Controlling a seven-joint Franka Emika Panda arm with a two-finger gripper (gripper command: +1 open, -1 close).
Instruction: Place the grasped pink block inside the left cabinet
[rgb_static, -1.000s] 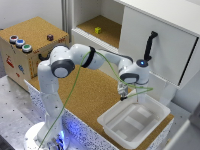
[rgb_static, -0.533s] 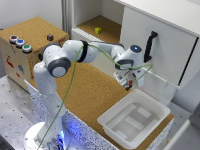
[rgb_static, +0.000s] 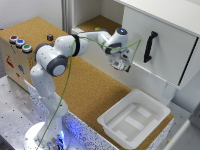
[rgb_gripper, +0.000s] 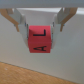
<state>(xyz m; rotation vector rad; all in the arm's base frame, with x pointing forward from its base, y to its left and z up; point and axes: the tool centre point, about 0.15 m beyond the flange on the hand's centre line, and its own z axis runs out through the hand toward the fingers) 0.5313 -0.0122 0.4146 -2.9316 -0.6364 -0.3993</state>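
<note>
Your tool (rgb_static: 121, 64) sits a little right of centre in the upper half of the exterior view, raised above the cork-covered surface (rgb_static: 95, 95) and right in front of the white panel with the black handle (rgb_static: 149, 47). In the wrist view its two fingers (rgb_gripper: 18, 21) are closed narrowly on the pink block (rgb_gripper: 40, 39), one on each side; the block fills the centre of that frame and shows black letters on its faces. In the exterior view the block is too small and blurred for you to pick out between the fingers. The left cabinet (rgb_static: 100, 22) lies in the upper middle of the exterior view, up and to the left of the tool, its tan floor open to the camera. The tool and block are outside it. The shallow white tray (rgb_static: 134, 120) rests at the lower right, well below the tool, and a box with coloured buttons (rgb_static: 20, 47) stands at the far left.
</note>
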